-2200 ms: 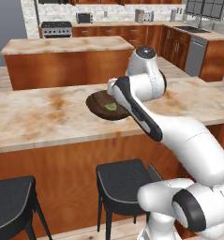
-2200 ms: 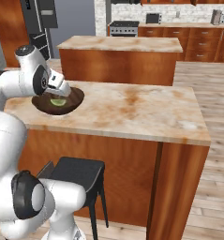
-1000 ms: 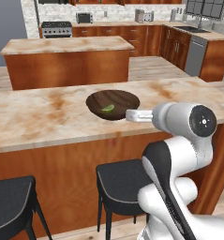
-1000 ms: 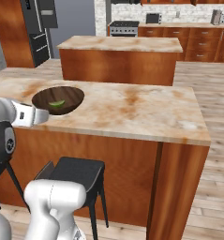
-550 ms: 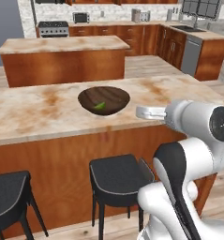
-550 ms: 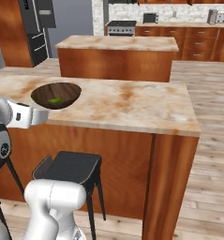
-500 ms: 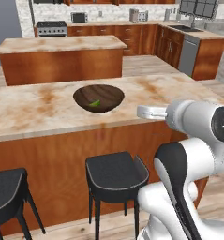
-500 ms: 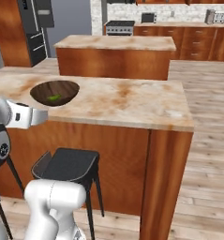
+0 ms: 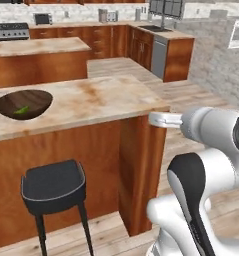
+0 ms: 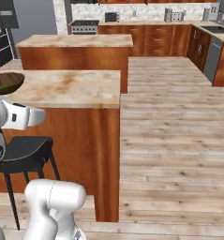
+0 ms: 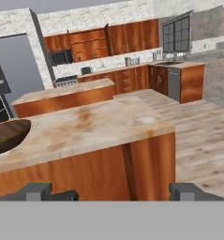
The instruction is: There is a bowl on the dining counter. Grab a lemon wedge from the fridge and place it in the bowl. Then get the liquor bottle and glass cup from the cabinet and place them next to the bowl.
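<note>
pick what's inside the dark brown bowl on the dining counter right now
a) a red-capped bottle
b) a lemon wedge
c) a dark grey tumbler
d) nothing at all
b, since the left base view shows a small yellow-green lemon wedge lying inside the bowl on the dining counter, with no bottle or tumbler near it.

No legible text, labels, brands or numbers. Paper sheet on brick wall (image 9: 238,35), at 2 o'clock in left base view: markings too blurred to read.
</note>
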{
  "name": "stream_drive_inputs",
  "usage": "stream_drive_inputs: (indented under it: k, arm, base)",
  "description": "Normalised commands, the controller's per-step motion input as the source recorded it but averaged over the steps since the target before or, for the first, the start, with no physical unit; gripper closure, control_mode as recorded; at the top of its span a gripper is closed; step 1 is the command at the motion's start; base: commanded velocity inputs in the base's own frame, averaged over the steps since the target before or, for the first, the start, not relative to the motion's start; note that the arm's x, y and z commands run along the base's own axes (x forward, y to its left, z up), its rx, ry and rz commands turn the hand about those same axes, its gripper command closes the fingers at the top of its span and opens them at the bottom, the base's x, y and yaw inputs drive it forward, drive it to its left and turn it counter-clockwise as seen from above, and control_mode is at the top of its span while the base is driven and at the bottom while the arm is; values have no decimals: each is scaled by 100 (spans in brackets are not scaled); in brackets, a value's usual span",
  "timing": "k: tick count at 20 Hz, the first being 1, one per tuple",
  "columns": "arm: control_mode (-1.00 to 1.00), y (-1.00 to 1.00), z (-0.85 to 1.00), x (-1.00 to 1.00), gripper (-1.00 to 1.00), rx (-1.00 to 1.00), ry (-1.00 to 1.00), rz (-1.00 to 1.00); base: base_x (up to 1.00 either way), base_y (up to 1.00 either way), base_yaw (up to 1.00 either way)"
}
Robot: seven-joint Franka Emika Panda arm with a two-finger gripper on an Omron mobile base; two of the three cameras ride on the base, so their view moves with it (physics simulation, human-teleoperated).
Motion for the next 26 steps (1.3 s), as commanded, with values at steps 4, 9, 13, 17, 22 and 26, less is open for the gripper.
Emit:
stream_drive_inputs:
  k: [4, 9, 13, 17, 22, 26]
  arm:
    - [100, 0, 0, 0, -100, 0, 0, 0]
    - [100, 0, 0, 0, -100, 0, 0, 0]
    - [100, 0, 0, 0, -100, 0, 0, 0]
    - [100, 0, 0, 0, -100, 0, 0, 0]
    - [100, 0, 0, 0, -100, 0, 0, 0]
    - [100, 0, 0, 0, -100, 0, 0, 0]
  base:
    - [17, -100, -14]
    - [42, -100, -2]
    - [78, -97, 0]
    - [100, -75, 2]
    - [100, -74, 17]
    - [100, -78, 18]
